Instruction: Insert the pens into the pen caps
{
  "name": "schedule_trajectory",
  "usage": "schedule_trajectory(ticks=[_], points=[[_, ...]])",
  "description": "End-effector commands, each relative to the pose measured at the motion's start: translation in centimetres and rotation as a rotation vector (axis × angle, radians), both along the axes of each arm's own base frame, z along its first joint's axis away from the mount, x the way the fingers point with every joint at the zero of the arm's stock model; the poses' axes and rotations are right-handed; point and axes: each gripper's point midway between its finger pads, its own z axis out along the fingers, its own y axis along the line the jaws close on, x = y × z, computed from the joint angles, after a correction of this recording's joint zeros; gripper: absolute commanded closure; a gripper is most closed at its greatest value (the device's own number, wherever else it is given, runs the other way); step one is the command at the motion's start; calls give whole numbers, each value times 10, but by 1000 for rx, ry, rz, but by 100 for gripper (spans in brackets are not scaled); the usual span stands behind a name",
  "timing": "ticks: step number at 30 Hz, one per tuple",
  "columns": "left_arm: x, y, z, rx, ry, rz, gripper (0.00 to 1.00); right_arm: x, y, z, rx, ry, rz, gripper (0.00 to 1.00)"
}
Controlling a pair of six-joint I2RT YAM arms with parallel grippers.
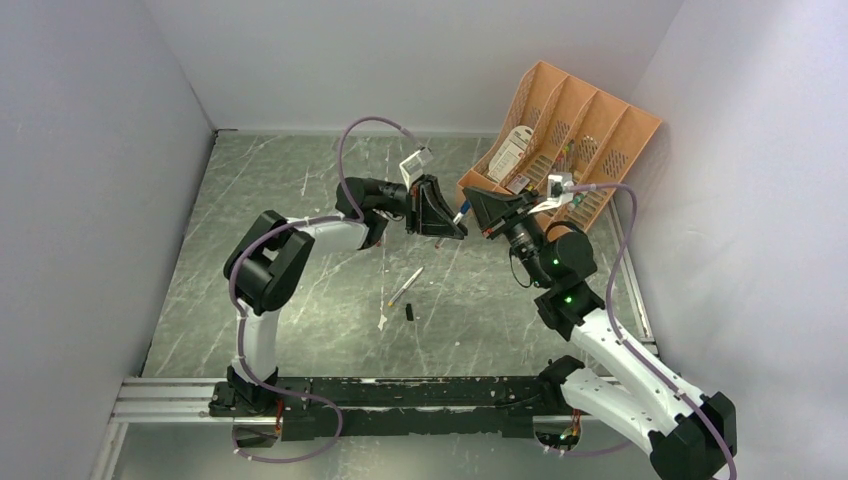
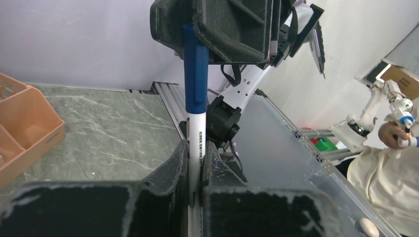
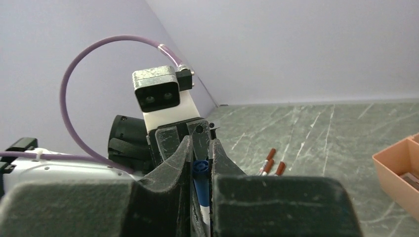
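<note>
Left tool (image 2: 195, 160) is pinching the white barrel of a pen (image 2: 196, 132). Its two padded fingers are pressing together on it, and the pen is standing upright between them. Right tool (image 3: 200, 157) is facing it from directly opposite and clamping the blue cap (image 2: 195, 69) at the pen's far end. Both are meeting in mid-air, well above the table (image 1: 290, 200).

The cap's lower edge is overlapping the barrel, so the joining step appears to be under way or nearly done. Whether the cap is fully home cannot be told.

Assessment: the push should be running straight along the barrel, with cap and pen in line. Neither grip should be relaxing until the cap is bottoming out. Any sideways load risks the thin barrel pivoting in the pads.

Below the pair, a loose pen (image 1: 406, 286) is lying on the table, with a dark cap (image 1: 410, 313) near its lower end but not touching it. A few red-ended pens (image 3: 270, 157) are lying further off, so more pairs appear to be waiting.

The table surface is grey-green with pale marble veining, and it is lying flat and hard. An orange tray (image 1: 580, 130) is leaning in the far right corner. Plain pale walls (image 1: 400, 60) are closing in three sides. Beyond the enclosure, the left wrist view is showing a person (image 2: 390, 173) in light clothing.
</note>
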Motion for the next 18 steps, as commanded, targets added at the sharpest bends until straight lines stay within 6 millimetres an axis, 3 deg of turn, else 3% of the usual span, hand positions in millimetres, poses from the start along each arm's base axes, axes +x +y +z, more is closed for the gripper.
schedule_trajectory(ticks=[1, 18], points=[[-8, 5, 104, -368, -257, 66, 93, -38, 31, -146, -220, 408, 234, 100], [-7, 6, 156, -452, -339, 69, 93, -42, 42, -203, -260, 539, 277, 100]])
